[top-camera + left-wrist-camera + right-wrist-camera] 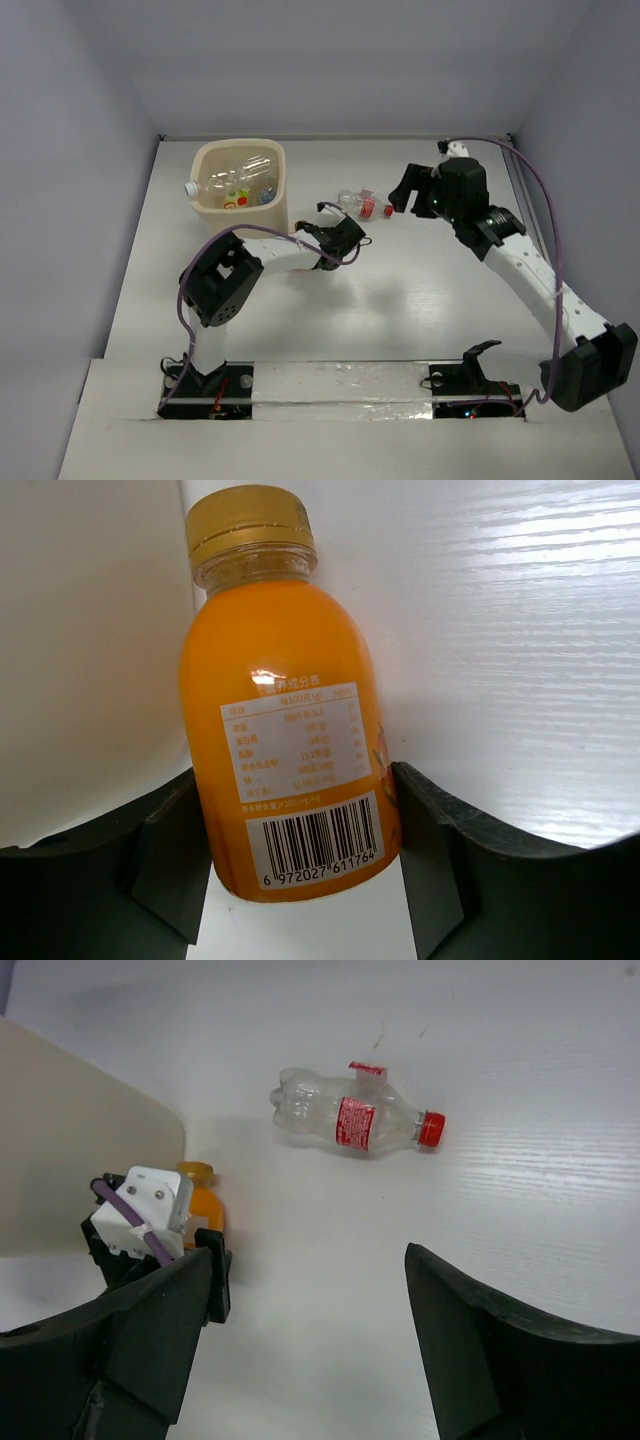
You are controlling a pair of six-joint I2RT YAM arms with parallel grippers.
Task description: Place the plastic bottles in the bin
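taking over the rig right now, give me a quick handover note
Left gripper: jaws either side of the orange bottle, which lies on the table beside the bin; whether it is gripped is not clear.
Right gripper: open and empty, with the red-capped bottle lying on the table ahead of it.
Done: clear bottles are in the bin.
Left: the orange bottle and the red-capped bottle.

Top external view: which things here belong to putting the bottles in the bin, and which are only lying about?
Belong to the job: bin; clear bottle already inside it; orange bottle beside the bin; red-capped bottle lying on the table.
Not part of it: the table itself; purple cable on the left wrist.
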